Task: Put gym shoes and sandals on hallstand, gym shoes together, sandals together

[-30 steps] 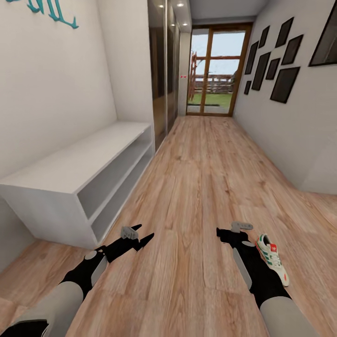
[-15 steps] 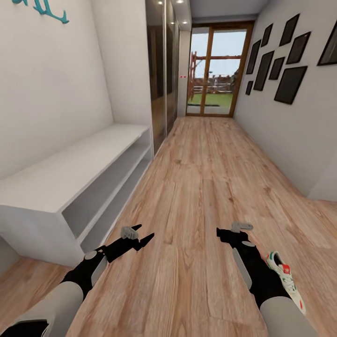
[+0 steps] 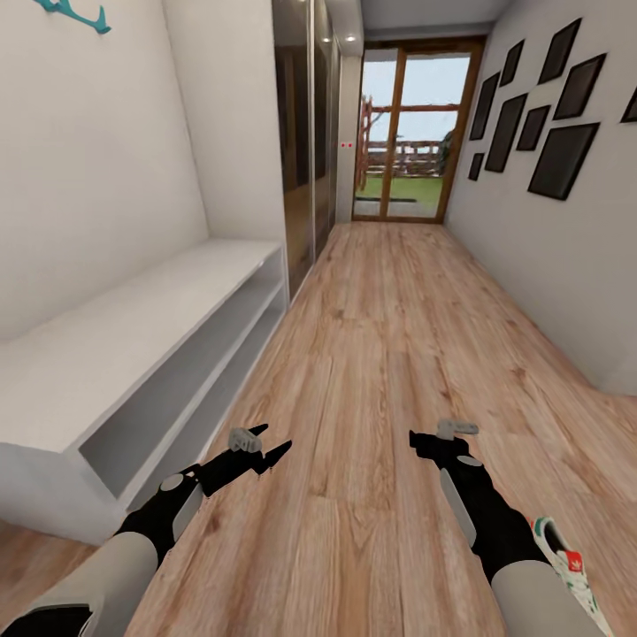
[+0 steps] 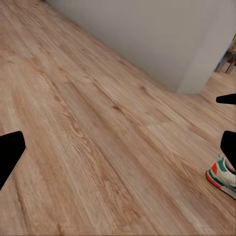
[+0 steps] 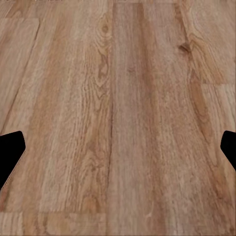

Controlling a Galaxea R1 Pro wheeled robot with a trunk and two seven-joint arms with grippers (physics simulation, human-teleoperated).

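One gym shoe (image 3: 567, 566), white with green stripes and a red-orange patch, lies on the corridor floor (image 3: 380, 354) at the lower right, partly cut off by my right forearm and the picture's edge. Its heel end (image 4: 222, 176) also shows in the left wrist view, past one fingertip (image 4: 229, 143). My left gripper (image 3: 274, 440) and right gripper (image 3: 442, 432) hover open and empty over bare planks. The wrist views show the left gripper (image 4: 118, 147) and right gripper (image 5: 118, 150) with fingers spread wide. The sandals are out of view.
The hallstand, a plain low white bench (image 3: 115, 345) with open shelves, runs along the left wall, under a teal wall hook (image 3: 75, 11). Mirrored wardrobe doors (image 3: 301, 150) follow it. Black frames (image 3: 557, 106) hang on the right wall. A glass door (image 3: 407, 133) closes the corridor's far end.
The view has moved forward down the corridor: the bench looms closer and the gym shoe has slid toward the lower right corner. Both arms hold the same pose.
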